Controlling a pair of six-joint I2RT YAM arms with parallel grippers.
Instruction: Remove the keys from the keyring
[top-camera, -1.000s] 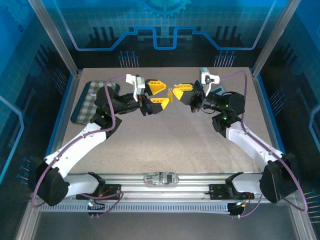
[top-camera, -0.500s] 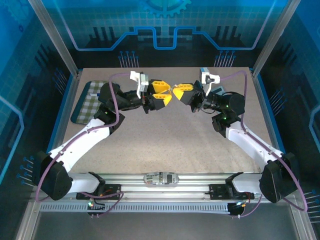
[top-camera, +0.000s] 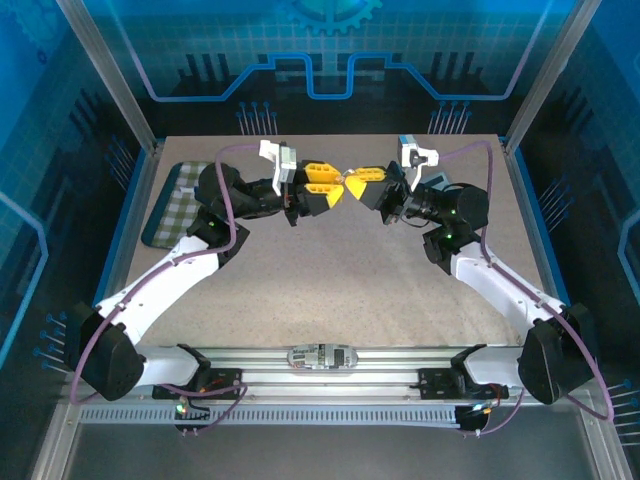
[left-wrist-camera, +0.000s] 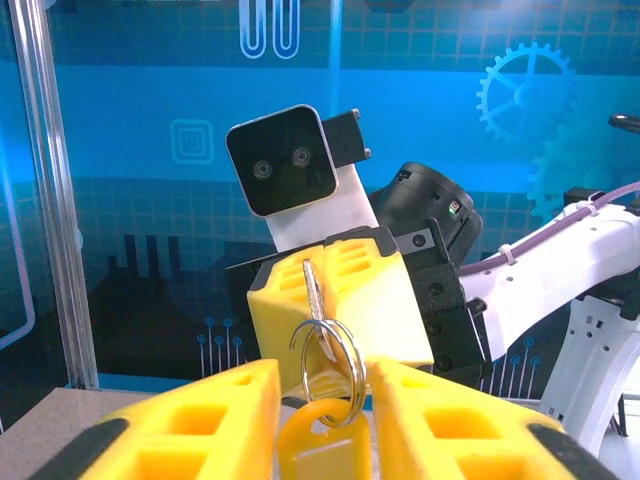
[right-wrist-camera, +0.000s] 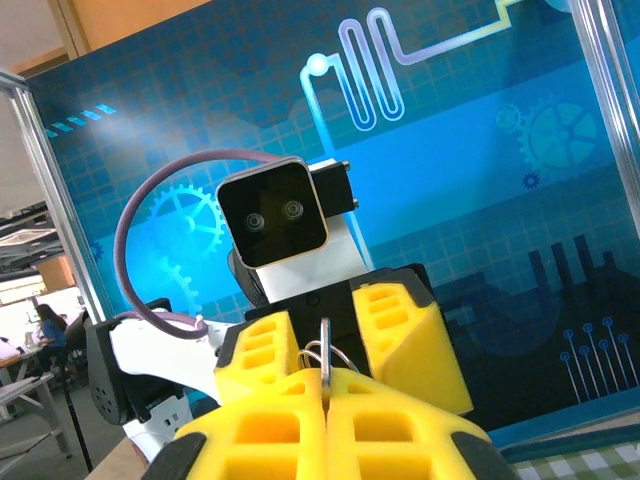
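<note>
Both grippers meet in the air over the back middle of the table. My right gripper (top-camera: 352, 181) (right-wrist-camera: 323, 385) is shut on the small silver key (right-wrist-camera: 324, 345), whose blade sticks up from between the closed pads. In the left wrist view the key (left-wrist-camera: 313, 290) carries a thin metal ring (left-wrist-camera: 332, 362), and the yellow-orange keyring tag (left-wrist-camera: 322, 440) hangs from it. My left gripper (top-camera: 338, 186) (left-wrist-camera: 322, 378) is open only a little, its fingers (left-wrist-camera: 215, 420) close on either side of the tag; contact is unclear.
A green checked cloth (top-camera: 175, 205) lies at the table's left side. A grey oval device (top-camera: 322, 356) sits on the front rail between the arm bases. Metal frame posts (top-camera: 110, 80) rise at the back corners.
My left gripper moved right toward the right gripper and narrowed its fingers, which now flank the hanging tag. The right arm held still with the key.
</note>
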